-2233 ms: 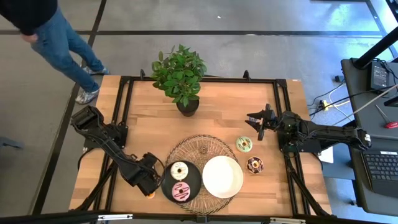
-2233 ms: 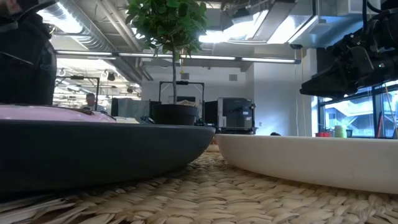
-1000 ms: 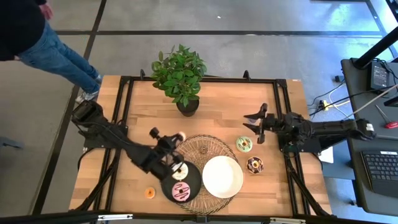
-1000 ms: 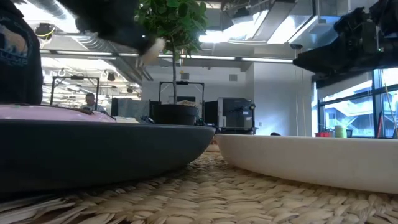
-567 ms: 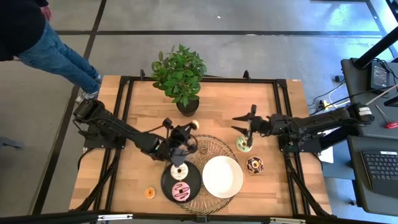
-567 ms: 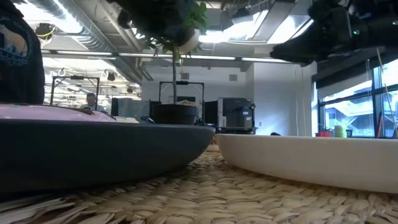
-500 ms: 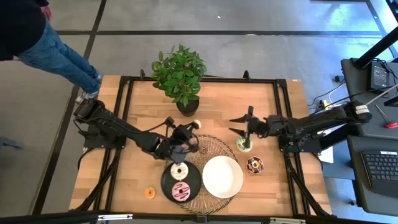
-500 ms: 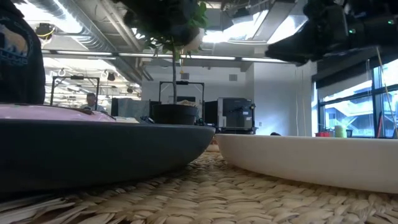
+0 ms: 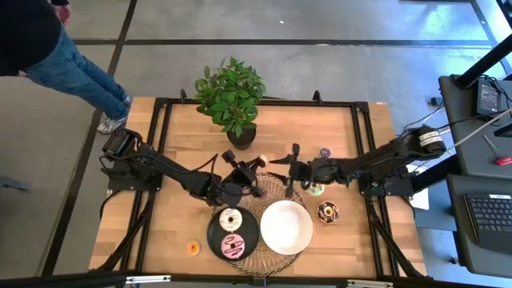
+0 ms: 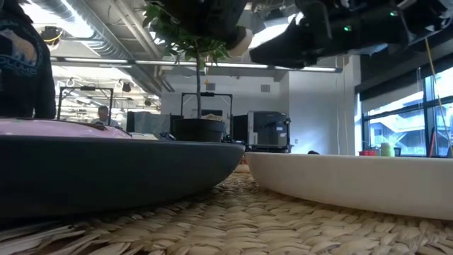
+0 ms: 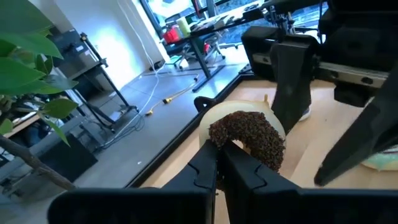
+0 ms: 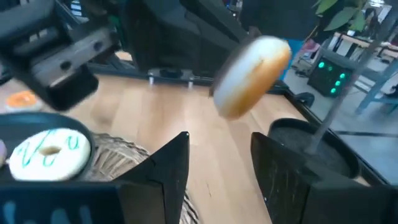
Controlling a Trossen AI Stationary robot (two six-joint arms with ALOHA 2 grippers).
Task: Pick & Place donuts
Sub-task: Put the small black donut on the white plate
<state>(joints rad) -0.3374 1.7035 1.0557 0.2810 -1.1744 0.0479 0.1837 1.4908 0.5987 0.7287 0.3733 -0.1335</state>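
My left gripper (image 9: 254, 168) reaches in from the table's left and is shut on a small brown-topped donut (image 9: 262, 161), held up beyond the woven mat (image 9: 272, 186). My right gripper (image 9: 286, 166) has come in from the right and stands open just right of that donut (image 12: 255, 74), both fingers still short of it and not touching it. On the black plate (image 9: 214, 234) lie a cream-white donut (image 9: 231, 219) and a pink donut (image 9: 233, 246). The mint-green donut (image 9: 314, 189), the chocolate donut (image 9: 328, 212), the purple mini (image 9: 326, 152) and the orange mini (image 9: 193, 248) lie on the table. My left gripper pinches the small donut's ring (image 11: 233, 144) between its two fingers, on the side nearest the gripper. The fingers (image 11: 205, 171) come nearly level from the table's left. The donut stands tilted on edge beyond the fingertips, lifted clear of the mat and plates.
A white plate (image 9: 286, 227) lies on the mat beside the black one. A potted plant (image 9: 232, 100) stands at the far middle, close behind both grippers. A person (image 9: 56, 48) stands by the table's far left corner.
My left gripper has carried the small donut from beside the black plate toward the right and far side, beyond the mat's far edge. My right gripper has reached toward the table's left, past the mint-green donut, up to the held donut, staying open.
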